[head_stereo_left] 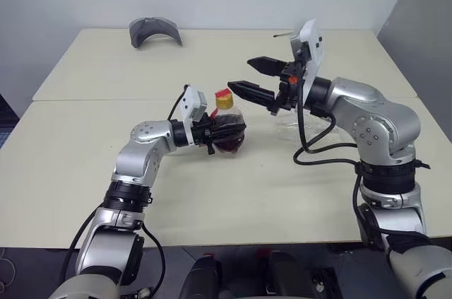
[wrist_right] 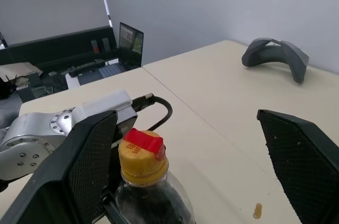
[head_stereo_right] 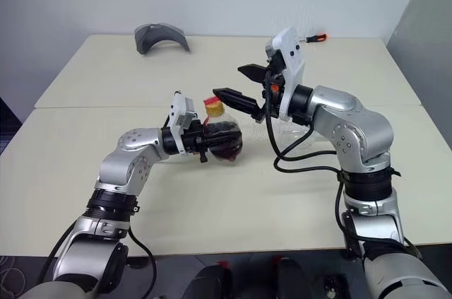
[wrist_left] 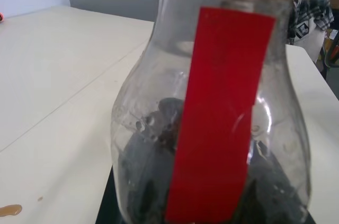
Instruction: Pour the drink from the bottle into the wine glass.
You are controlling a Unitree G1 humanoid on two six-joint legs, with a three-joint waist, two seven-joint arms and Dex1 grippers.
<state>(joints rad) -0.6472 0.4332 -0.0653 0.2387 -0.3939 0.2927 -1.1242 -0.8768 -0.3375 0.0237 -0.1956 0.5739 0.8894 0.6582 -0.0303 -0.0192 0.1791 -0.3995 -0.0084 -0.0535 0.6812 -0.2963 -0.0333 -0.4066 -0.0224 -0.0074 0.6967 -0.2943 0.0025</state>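
while capped, bottle (head_stereo_left: 227, 129) upright; drink (head_stereo_left: 229, 138) dark, low

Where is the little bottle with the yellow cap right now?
The bottle is near the middle of the table, held upright by the left gripper, with the open right gripper hovering just above its cap.

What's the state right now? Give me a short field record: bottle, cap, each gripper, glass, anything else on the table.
bottle: upright, held above the table, dark drink in its lower part
cap: yellow-and-red, on the bottle
left gripper: shut on the bottle's body
right gripper: open, fingers either side of the cap, not touching it
wine glass: clear shape behind the right arm, mostly hidden
pouring: not started
other: grey curved object at the far edge; small brown spot on the tabletop
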